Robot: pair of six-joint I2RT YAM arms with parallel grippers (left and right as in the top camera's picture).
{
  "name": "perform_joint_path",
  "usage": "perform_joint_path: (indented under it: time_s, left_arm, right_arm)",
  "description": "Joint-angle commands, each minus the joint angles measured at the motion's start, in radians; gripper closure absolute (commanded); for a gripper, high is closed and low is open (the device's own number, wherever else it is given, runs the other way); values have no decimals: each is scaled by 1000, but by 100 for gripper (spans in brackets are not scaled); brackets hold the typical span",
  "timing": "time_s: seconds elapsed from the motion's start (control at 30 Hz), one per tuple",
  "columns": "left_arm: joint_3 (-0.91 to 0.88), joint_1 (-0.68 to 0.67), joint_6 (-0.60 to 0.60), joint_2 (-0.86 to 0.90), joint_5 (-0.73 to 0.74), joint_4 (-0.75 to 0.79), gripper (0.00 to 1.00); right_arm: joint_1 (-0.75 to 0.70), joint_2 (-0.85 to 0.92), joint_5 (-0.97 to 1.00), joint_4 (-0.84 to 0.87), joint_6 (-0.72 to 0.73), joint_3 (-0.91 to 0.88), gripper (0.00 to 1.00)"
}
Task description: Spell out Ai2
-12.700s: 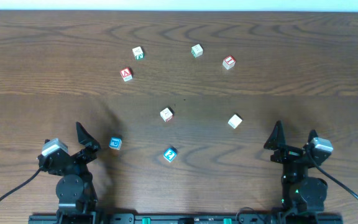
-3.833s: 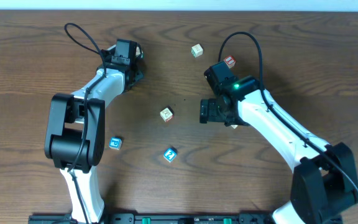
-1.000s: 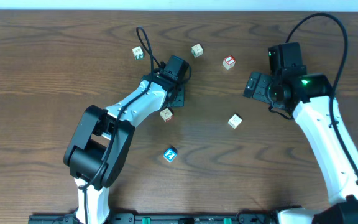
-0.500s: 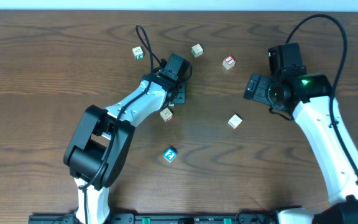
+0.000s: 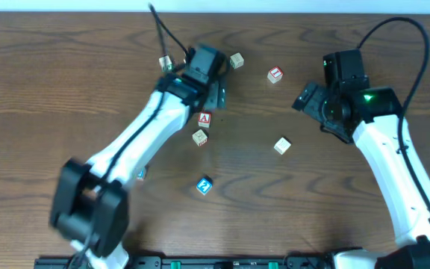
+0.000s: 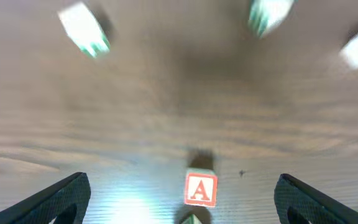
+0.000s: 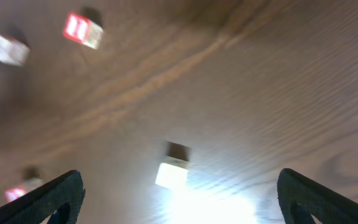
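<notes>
The red-framed A block [image 5: 204,119] lies on the table just behind a cream block [image 5: 199,137]. In the left wrist view the A block [image 6: 201,189] lies between my fingers, free of them. My left gripper [image 5: 213,96] [image 6: 183,180] is open and empty, a little beyond the A block. The blue 2 block [image 5: 204,185] lies nearer the front. My right gripper [image 5: 304,99] [image 7: 179,186] is open and empty above the right side. A white block [image 5: 281,145] [image 7: 173,174] lies below it.
Loose blocks lie at the back: a green-marked one [image 5: 166,63], a cream one [image 5: 236,60] and a red-framed one [image 5: 275,74] [image 7: 79,28]. A blue block [image 5: 139,173] peeks out from under the left arm. The left arm stretches diagonally across the table.
My left gripper has drawn back toward the far edge, uncovering the A block, which now lies free behind the cream block. The right arm has barely moved.
</notes>
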Motion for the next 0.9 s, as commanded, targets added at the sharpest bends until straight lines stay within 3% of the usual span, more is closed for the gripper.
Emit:
perform_joint_path:
  time_s: [0.0, 0.23, 0.53, 0.87]
  left_arm:
    - [47, 0, 82, -111, -128, -41, 5]
    - [60, 0, 144, -251, -182, -89, 5]
    - [60, 0, 159, -280, -245, -119, 4]
    - [60, 0, 159, -280, -253, -126, 5]
  right_arm:
    - [-3, -3, -11, 27, 152, 36, 1]
    - [4, 131, -18, 16, 228, 214, 1]
    - [21, 487, -87, -44, 241, 572, 1]
    - [2, 737, -208, 148, 328, 597, 1]
